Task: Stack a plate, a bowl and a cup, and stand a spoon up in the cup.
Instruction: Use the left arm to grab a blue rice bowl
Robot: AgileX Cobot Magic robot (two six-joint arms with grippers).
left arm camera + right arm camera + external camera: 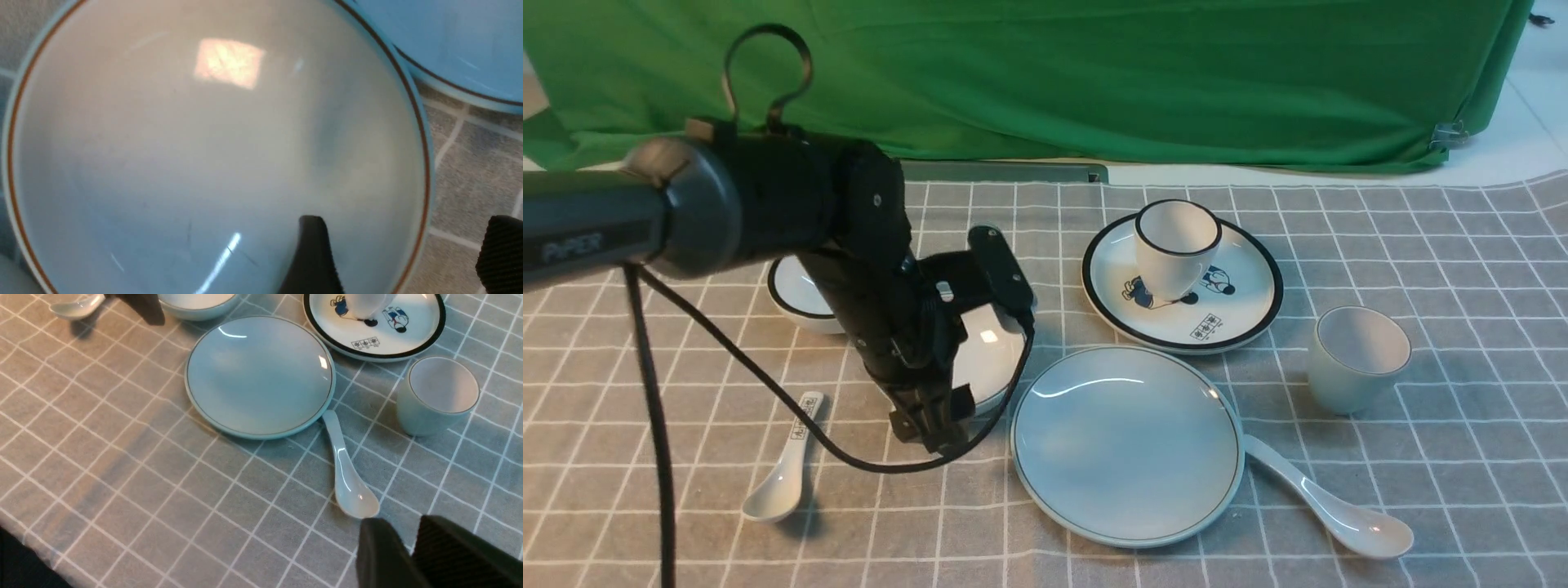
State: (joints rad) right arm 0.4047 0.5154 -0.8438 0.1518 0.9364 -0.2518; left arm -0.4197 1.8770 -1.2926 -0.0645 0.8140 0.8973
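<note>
Looming closest to the front camera, the left arm (727, 212) slopes down to the bowl (996, 351), which sits on the checked tablecloth (1462, 457) just left of the plate (1127, 445), their rims near each other but apart. At the bowl, the left gripper (407, 220) is spread wide: one finger (312, 253) hangs inside the bowl and the other stands outside the rim, over the cloth on the side facing the front camera, neither one pressing the rim. The plate lies flat and bare. A long white spoon (1331, 506) lies to the plate's right, scoop up, with its handle tip meeting the plate's rim; whether it touches or slips under cannot be told. Farther right of the plate and a little behind it, well apart, the cup (1356, 359) stands upright. Over the cloth on the near side of the spoon's scoop, seen only by the right wrist camera, the right gripper (399, 519) has only a slim gap between its fingers and nothing in it. Just behind the plate lies a cartoon plate (1241, 318) with a black-rimmed cup (1176, 245) on it. Far left of the plate, beyond the arm, sits a black-rimmed bowl (800, 298), and nearer the camera a short spoon (784, 474) with printed marks. Green cloth (1094, 73) hangs behind everything.
</note>
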